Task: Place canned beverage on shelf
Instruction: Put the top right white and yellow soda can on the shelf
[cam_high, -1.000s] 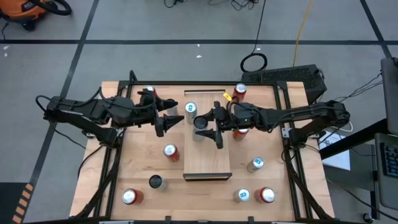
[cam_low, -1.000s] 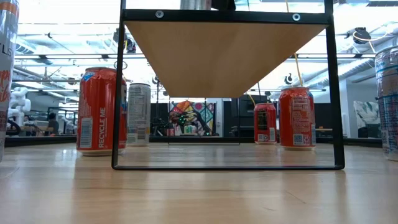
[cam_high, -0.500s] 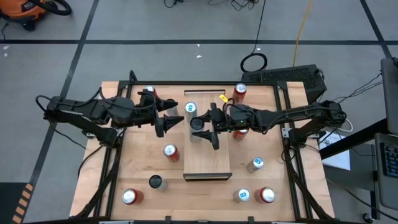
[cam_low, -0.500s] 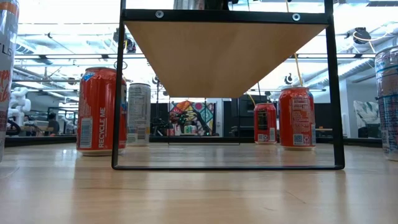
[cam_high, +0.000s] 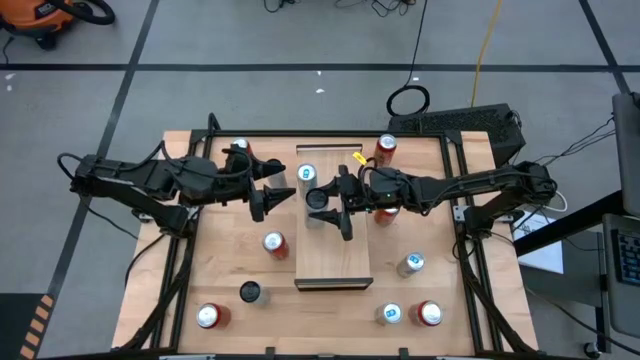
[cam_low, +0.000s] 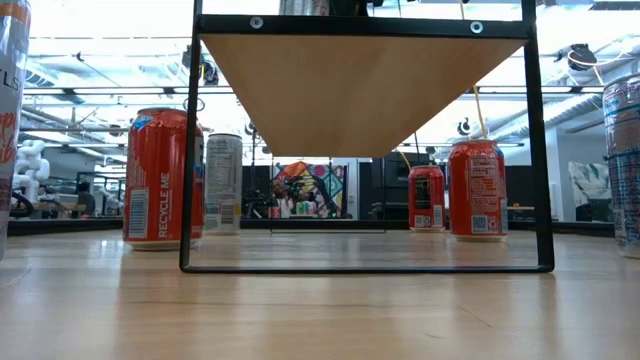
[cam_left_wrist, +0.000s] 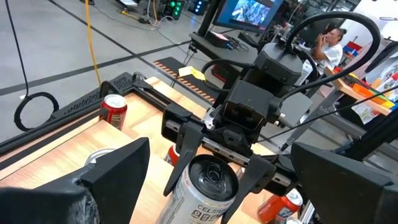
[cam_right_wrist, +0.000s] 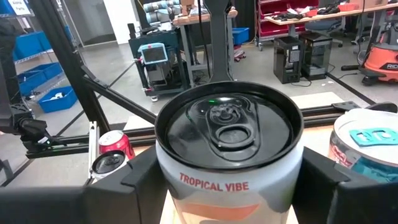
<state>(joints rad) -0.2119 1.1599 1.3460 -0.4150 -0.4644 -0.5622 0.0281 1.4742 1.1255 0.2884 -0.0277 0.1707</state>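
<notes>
While the tabletop (cam_high: 225, 275) and its scattered cans look just as they did a moment ago, the right arm has carried its load a short way toward nine o'clock in the high view, then stopped: the last half second shows no further travel. The shelf (cam_high: 334, 262) stands mid-table, with a silver-topped can (cam_high: 306, 176) already at its twelve o'clock end. Over the middle of that board, the right gripper (cam_high: 324, 200) pinches a white can with a black lid (cam_right_wrist: 228, 134) between its fingers, upright, at five o'clock from the silver-topped one. The left gripper (cam_high: 268, 193) waits just off the shelf's nine o'clock edge, jaws spread wide and empty. My reading is that the can has reached its spot, so lowering and letting go come next.
</notes>
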